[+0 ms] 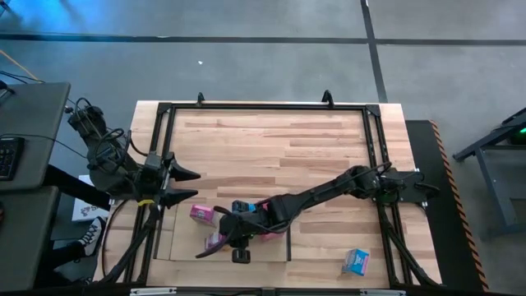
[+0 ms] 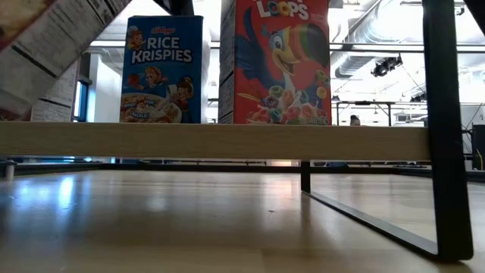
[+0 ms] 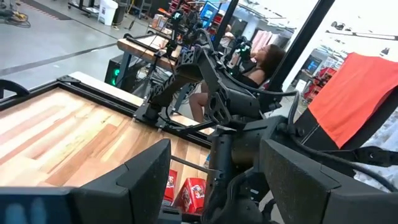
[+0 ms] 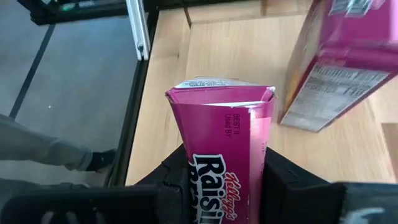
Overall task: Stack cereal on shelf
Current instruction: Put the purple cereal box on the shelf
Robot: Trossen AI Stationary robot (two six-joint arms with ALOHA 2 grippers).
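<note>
My right gripper (image 4: 227, 183) reaches from the table's right over the light wood shelf (image 1: 185, 238) and is shut on a magenta cereal box (image 4: 224, 130), also seen in the high view (image 1: 215, 241). A second pink box (image 4: 339, 62) stands on the shelf just beyond it (image 1: 201, 214). In the low view a blue cereal box (image 2: 161, 70) and a red one (image 2: 282, 62) stand upright on the shelf board (image 2: 227, 141), with a tilted box (image 2: 45, 45) at the upper left. One light blue box (image 1: 356, 261) lies on the table at the near right. My left gripper (image 1: 187, 186) waits open at the left. My right gripper pinches the magenta box between its two fingers (image 4: 175, 180), one on each of two opposite faces (image 4: 198, 163), toward the end nearest the wrist. The fingers slant down from the table's right and lie along the box. The box's flap end (image 4: 219, 87) points away from the gripper, over the shelf.
Thin black frame bars (image 1: 263, 107) run round the tabletop, and a black upright (image 2: 447, 129) stands close in the low view. Another pinkish box (image 1: 267, 222) shows beside the right arm. A shoe (image 1: 90, 238) shows by the table's near left corner, and a seated person (image 3: 264, 62) is beyond the table.
</note>
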